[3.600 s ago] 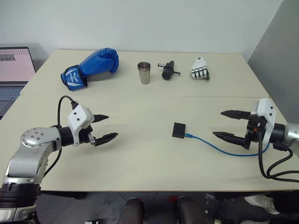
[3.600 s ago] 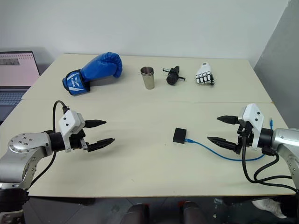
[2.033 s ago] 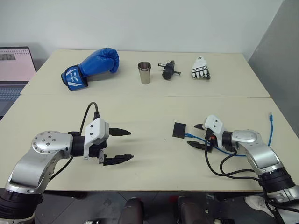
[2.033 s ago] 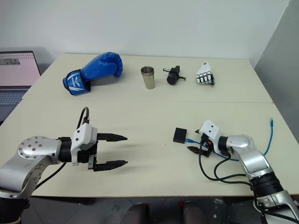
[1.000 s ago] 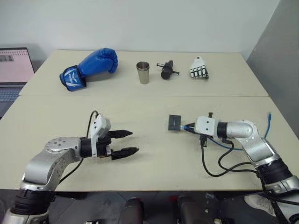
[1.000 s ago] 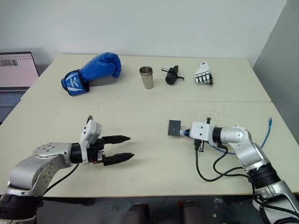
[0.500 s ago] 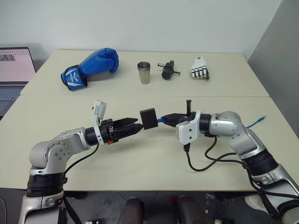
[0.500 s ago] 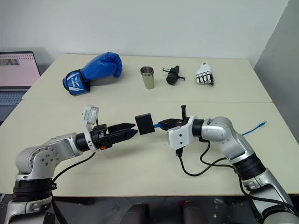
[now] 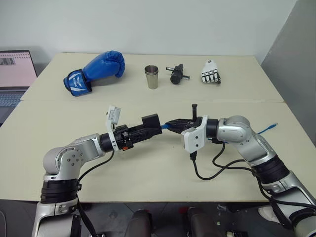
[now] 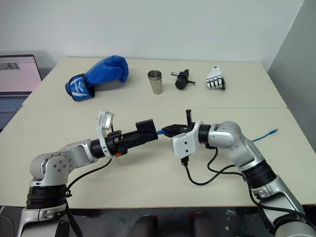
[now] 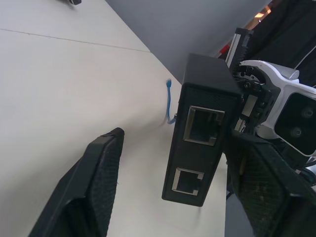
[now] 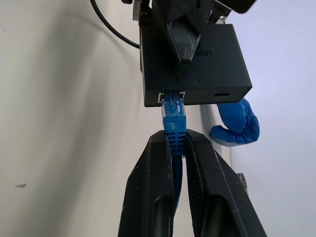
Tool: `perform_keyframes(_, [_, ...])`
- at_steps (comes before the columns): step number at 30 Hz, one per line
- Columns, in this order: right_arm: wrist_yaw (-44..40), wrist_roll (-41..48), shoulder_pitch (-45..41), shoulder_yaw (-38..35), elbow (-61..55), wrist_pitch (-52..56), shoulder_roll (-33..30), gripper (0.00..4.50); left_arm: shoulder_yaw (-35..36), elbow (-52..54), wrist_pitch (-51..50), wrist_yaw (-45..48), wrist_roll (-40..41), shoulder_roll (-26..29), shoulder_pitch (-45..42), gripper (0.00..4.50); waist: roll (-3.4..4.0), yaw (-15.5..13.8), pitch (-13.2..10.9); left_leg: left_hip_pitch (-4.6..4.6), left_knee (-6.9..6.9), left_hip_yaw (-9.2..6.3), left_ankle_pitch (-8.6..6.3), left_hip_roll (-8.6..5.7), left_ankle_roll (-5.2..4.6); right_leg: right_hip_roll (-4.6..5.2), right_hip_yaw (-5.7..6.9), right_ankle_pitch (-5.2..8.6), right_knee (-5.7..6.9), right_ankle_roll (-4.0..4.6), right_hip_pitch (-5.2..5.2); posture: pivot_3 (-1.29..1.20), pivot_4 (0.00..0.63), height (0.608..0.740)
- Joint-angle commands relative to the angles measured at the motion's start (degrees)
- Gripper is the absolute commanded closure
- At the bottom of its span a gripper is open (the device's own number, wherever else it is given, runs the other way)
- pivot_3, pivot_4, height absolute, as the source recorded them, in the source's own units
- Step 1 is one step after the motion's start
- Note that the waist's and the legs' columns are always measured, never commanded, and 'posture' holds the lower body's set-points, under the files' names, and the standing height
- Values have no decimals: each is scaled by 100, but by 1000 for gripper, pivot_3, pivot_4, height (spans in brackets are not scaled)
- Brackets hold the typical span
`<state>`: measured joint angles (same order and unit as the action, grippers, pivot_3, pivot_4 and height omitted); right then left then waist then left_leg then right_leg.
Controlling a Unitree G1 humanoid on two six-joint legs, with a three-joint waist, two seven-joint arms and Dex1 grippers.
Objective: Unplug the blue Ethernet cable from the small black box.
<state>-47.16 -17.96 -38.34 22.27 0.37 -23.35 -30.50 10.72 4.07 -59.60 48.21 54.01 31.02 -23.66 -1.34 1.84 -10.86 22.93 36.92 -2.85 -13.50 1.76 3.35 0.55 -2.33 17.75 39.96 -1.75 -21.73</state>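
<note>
Both arms meet above the near half of the table (image 9: 148, 168), w/ bare tabletop under and around them out to the near edge. The left gripper (image 10: 139, 138) reaches toward centre from the left, partly spread, and the small black box (image 9: 150, 122) sits between its fingers (image 11: 98, 182), lifted off the surface; one finger lies on the box's top face in the right wrist view, but whether both fingers press the box can't be told. The box's face toward the left wrist cam shows two port openings, both unfilled. The right gripper (image 12: 177, 143) comes in from the right, pinched tight on the blue boot of the blue Ethernet cable (image 12: 174, 116); its clear plug tip sits in a port on the box's opposite side. The cable's other end (image 9: 269, 128) lies on the table near the right edge, well apart from the arms. A seam crosses the table behind the arms, w/ open surface on both sides. Along the far edge, left to right: blue boxing glove (image 9: 96, 70), metal cup (image 9: 152, 77), black cylindrical tool (image 9: 177, 74), white-and-black glove (image 9: 211, 72). A laptop (image 9: 15, 74) stands beyond the table's left edge.
</note>
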Motion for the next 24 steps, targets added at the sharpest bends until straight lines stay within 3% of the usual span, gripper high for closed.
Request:
perform_keyframes(1, [50, -33, -162, -54, -192, -57, 27, 4411, 129, 90, -63, 80, 205, 40, -106, 2134, 0, -1, 0, 0, 0, -1, 0, 0, 0, 0, 1, 0, 0, 0, 0, 0, 150, 740])
perform_keyframes(9, [62, -8, -143, -69, -256, -33, 75, 4411, 60, 129, -116, 162, 204, 111, -80, 3604, 0, -1, 0, 0, 0, -1, 0, -1, 0, 1, 1, 0, 0, 0, 0, 0, 150, 740])
perform_keyframes(16, [-80, 158, -64, -56, -328, 30, 58, 4419, 63, 116, -97, 158, 189, 115, -100, 3692, 0, -1, 0, 0, 0, -1, 0, -1, 0, 1, 0, 0, 0, 0, 0, 0, 150, 740])
perform_keyframes(18, [-129, 313, -48, -103, -375, 120, 76, 3705, 34, 116, -38, 201, 130, 148, -112, 3699, 0, -1, 0, 0, -1, -1, 0, -1, 0, 1, 0, 0, 0, 0, 0, 0, 150, 740])
perform_keyframes(24, [-812, 799, -66, -37, -727, 243, -258, 2268, -194, -76, 167, 582, -158, 375, -340, 3699, 0, -2, 0, 1, -1, -3, 0, -2, 0, 1, 1, 0, -1, 0, 0, 0, 150, 740])
